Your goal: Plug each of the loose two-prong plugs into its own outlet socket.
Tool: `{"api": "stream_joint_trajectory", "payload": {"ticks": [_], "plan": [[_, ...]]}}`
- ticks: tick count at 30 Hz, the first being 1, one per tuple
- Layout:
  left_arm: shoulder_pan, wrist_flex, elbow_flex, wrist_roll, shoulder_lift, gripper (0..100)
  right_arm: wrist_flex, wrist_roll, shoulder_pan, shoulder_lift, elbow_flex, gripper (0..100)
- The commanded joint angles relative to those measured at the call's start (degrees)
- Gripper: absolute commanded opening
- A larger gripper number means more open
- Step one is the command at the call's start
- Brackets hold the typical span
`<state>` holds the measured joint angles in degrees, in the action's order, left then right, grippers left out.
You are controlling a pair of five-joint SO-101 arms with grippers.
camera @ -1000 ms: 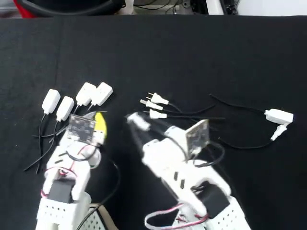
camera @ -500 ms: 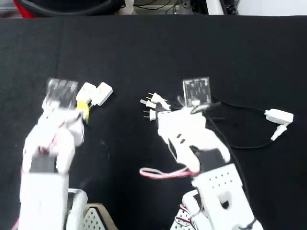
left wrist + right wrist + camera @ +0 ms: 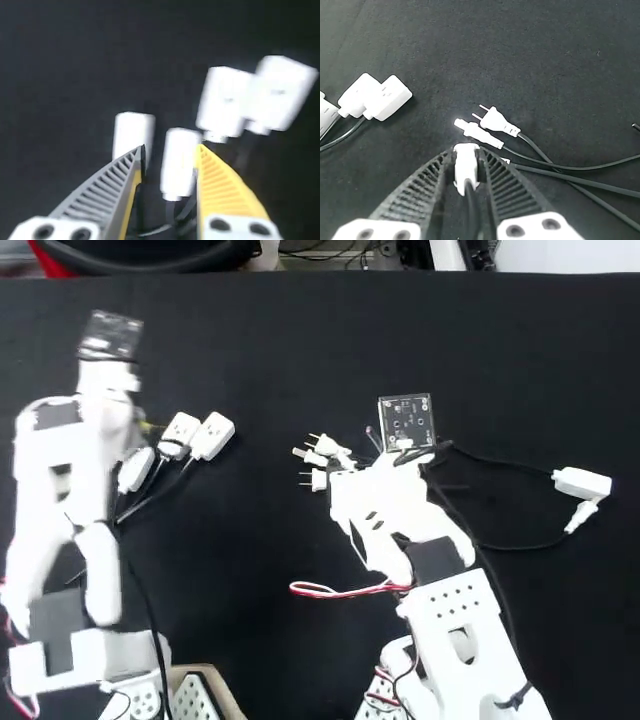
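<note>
My right gripper (image 3: 466, 151) is shut on a white two-prong plug (image 3: 466, 165) held above the black table, its cord running back between the fingers. Three more loose plugs (image 3: 495, 120) (image 3: 475, 133) lie just beyond it. In the high view the same plugs (image 3: 322, 452) sit in front of the right arm (image 3: 395, 515). My left gripper (image 3: 170, 150) is open above a white outlet socket (image 3: 177, 161), which lies between the grey and yellow fingers. Another socket (image 3: 132, 131) lies beside it, and two more (image 3: 227, 102) (image 3: 280, 92) lie farther off.
At the far right a white socket (image 3: 581, 481) and a small plug (image 3: 578, 515) lie on black cords (image 3: 500, 545). More cords trail from the sockets (image 3: 197, 434) toward the left arm (image 3: 65, 470). The table's far half is bare black cloth.
The left arm has swung away from the table's near edge and moved over the sockets. The right arm turned to the plugs a second ago and has since barely moved.
</note>
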<state>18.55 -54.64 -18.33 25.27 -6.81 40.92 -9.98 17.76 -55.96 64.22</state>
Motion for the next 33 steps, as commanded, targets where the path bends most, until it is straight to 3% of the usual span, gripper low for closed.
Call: {"api": "stream_joint_trajectory", "payload": {"ticks": [1, 12, 23, 33], "plan": [[8.2, -0.4, 10.9, 1.3, 4.7, 18, -0.2, 0.5, -0.7, 0.2, -3.4, 1.2], [9.5, -0.4, 13.9, 9.8, 17.4, 18, 0.0, 0.5, -0.6, 0.2, -3.3, 1.2], [9.3, -1.1, 15.5, 11.3, 21.6, 18, 0.0, 0.5, -0.6, 0.2, -3.3, 1.2], [8.7, -20.8, 32.0, 11.3, 23.2, 18, 0.1, 0.6, -0.6, 0.2, -3.3, 1.2]]}}
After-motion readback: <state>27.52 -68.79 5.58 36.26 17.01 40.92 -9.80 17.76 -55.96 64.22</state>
